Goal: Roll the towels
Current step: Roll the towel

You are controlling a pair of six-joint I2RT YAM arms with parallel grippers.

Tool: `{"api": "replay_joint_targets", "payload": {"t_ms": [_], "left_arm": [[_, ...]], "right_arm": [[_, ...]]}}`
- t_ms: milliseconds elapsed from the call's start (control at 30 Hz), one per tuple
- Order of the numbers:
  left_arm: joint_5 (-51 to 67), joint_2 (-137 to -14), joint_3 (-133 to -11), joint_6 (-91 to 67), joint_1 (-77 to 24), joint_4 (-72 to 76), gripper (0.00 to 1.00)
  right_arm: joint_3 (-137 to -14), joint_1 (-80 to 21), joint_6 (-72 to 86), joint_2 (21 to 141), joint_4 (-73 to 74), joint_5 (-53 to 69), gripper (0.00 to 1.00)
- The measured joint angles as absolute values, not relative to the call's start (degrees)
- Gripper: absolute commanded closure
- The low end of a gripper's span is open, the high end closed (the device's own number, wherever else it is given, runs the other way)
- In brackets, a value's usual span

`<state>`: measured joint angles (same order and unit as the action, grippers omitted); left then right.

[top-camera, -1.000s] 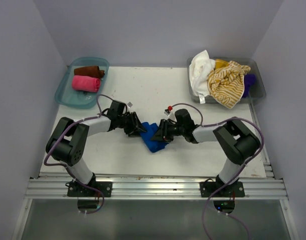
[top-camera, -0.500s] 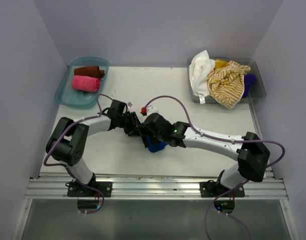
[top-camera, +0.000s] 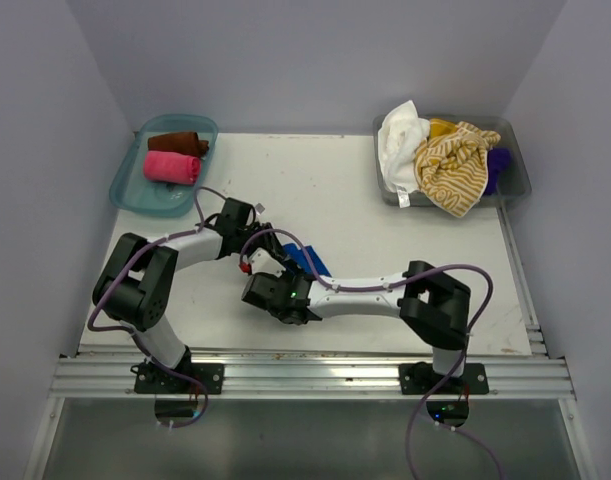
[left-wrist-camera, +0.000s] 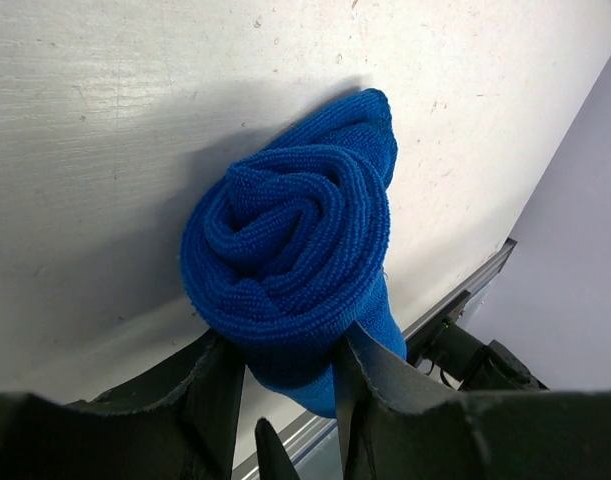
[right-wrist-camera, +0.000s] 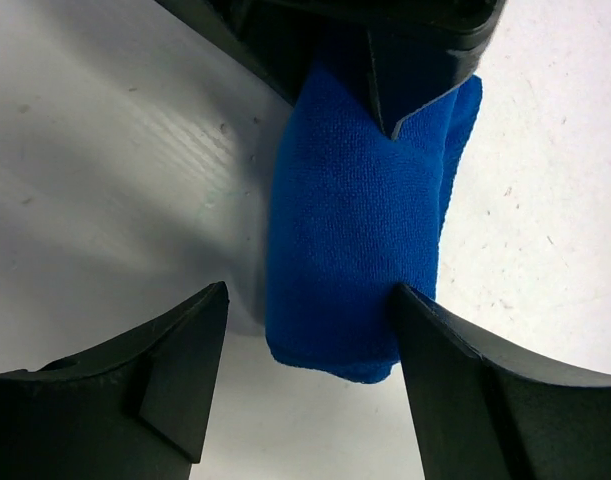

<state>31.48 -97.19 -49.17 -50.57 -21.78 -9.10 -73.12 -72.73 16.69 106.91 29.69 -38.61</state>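
White table [top-camera: 405, 240], two arms, two trays; rolled blue towel [top-camera: 308, 262] lying near mid-table, held.
Right arm [top-camera: 370, 290] stretched low across the near table toward the left; left arm [top-camera: 175, 248] reaching in from the left. Grey tray [top-camera: 518, 170], far right: loose white towel [top-camera: 400, 135], striped towel [top-camera: 453, 165], purple towel [top-camera: 498, 165]. Teal tray [top-camera: 135, 195], far left: pink roll [top-camera: 171, 166], brown roll [top-camera: 177, 143] behind it. Blue towel: tight spiral, on its side on the tabletop. Left gripper [left-wrist-camera: 287, 345]: fingers clamped on one end of the roll. Right gripper [right-wrist-camera: 305, 300]: fingers spread wide, straddling the other end, right finger just beside the cloth, left finger well clear.
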Motion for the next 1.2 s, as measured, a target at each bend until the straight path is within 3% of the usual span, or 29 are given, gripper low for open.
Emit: {"api": "replay_joint_targets", "payload": {"t_ms": [167, 300, 633, 900, 1200], "left_arm": [[31.4, -97.2, -49.2, -50.7, -21.8, -9.1, 0.59], [31.3, -97.2, -49.2, -51.1, -21.8, -9.1, 0.56], [30.6, -96.5, -49.2, -51.4, -21.8, -10.2, 0.34], [30.2, -92.7, -49.9, -51.4, -21.8, -12.1, 0.12], [30.4, -91.6, -50.1, -51.4, -21.8, -11.9, 0.12]], "right_arm": [[-73.1, -72.8, 16.4, 110.3, 29.1, -43.0, 0.34], [-73.1, -72.6, 16.7, 111.4, 28.9, -45.4, 0.59], [-68.0, -67.8, 19.0, 106.4, 23.3, -37.9, 0.99], [-60.2, -54.0, 23.6, 97.5, 14.5, -16.1, 1.0], [-53.5, -42.8, 32.1, 95.2, 3.6, 6.5, 1.0]]}}
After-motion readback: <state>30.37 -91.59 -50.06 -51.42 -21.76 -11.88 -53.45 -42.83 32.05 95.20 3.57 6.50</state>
